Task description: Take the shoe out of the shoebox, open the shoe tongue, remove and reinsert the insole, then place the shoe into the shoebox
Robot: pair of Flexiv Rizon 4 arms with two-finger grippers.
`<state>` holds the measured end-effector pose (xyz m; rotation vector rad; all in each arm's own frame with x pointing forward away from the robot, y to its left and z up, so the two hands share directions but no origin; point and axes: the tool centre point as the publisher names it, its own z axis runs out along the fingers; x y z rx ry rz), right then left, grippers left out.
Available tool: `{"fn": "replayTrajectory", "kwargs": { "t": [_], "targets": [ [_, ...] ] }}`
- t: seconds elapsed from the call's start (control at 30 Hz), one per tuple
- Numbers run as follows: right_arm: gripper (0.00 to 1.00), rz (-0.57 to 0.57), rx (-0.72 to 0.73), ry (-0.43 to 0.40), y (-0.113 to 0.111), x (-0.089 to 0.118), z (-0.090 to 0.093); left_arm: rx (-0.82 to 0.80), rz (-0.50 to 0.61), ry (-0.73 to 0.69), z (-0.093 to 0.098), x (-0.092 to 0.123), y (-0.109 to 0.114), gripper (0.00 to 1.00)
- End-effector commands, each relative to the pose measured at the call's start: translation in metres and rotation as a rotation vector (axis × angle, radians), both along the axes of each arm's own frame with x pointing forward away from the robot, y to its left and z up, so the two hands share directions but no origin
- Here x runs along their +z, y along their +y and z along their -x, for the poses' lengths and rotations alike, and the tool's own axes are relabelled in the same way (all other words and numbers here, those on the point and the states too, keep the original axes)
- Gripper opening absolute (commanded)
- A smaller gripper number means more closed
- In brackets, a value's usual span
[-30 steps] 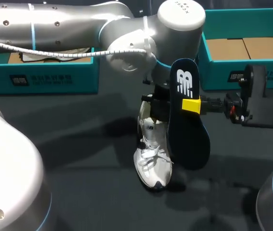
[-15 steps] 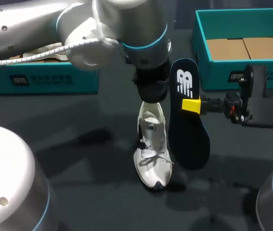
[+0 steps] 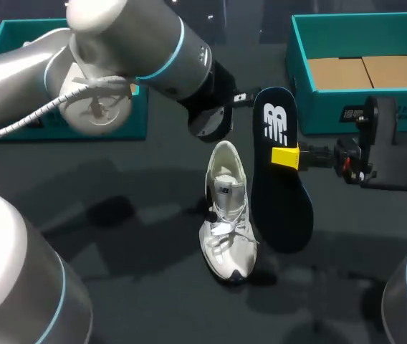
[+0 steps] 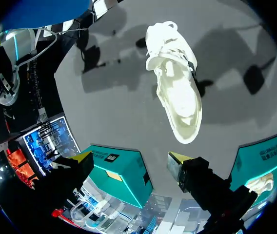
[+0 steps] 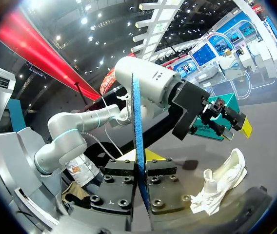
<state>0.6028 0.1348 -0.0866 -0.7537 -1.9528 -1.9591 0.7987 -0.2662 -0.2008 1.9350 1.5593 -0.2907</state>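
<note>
Clamping the dark insole [image 3: 282,208] edge-on between both fingers, the right claw [image 5: 139,176] held it beside the white shoe [image 3: 226,215]; the left claw [image 4: 131,163] hung released and empty above the heel [image 3: 225,154]; the shoe sat on the table [image 3: 103,272], outside the teal box [image 3: 311,107]; reinsertion probably wanted the toe end fed first, left claw steadying the heel; the insole bore a white logo [image 3: 275,123]; box labels [image 3: 355,113] were unreadable.

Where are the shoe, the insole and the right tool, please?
shoe [image 3: 225,233], head view, its laces.
insole [image 3: 284,208], head view, its dark middle.
right tool [image 3: 284,157], head view, yellow tip on the insole.
</note>
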Motion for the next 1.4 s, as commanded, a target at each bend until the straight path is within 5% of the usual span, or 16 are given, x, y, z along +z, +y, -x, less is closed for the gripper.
{"fn": "replayTrajectory", "kwargs": {
  "t": [0.03,0.23,0.53,0.8,1.27,1.4],
  "targets": [
    [0.00,0.001,-0.005,0.000,0.000,0.000,0.003,-0.128,0.324,0.032,-0.001,0.001,0.013,1.00],
    [0.00,0.001,-0.005,0.000,0.000,0.000,0.003,-0.128,0.324,0.032,-0.001,0.001,0.013,1.00],
    [0.00,0.001,-0.005,0.000,0.000,0.000,0.003,-0.095,0.645,0.233,-0.008,0.005,0.009,1.00],
    [0.00,0.001,-0.005,0.000,0.000,0.000,0.003,-0.062,0.751,0.221,-0.006,0.022,0.012,1.00],
    [0.00,-0.005,-0.027,0.253,-0.022,-0.020,-0.111,-0.016,0.920,0.341,-0.022,0.047,0.019,1.00],
    [0.00,-0.005,-0.027,0.253,-0.022,-0.020,-0.111,-0.016,0.920,0.341,-0.022,0.047,0.019,1.00]
  ]
}}
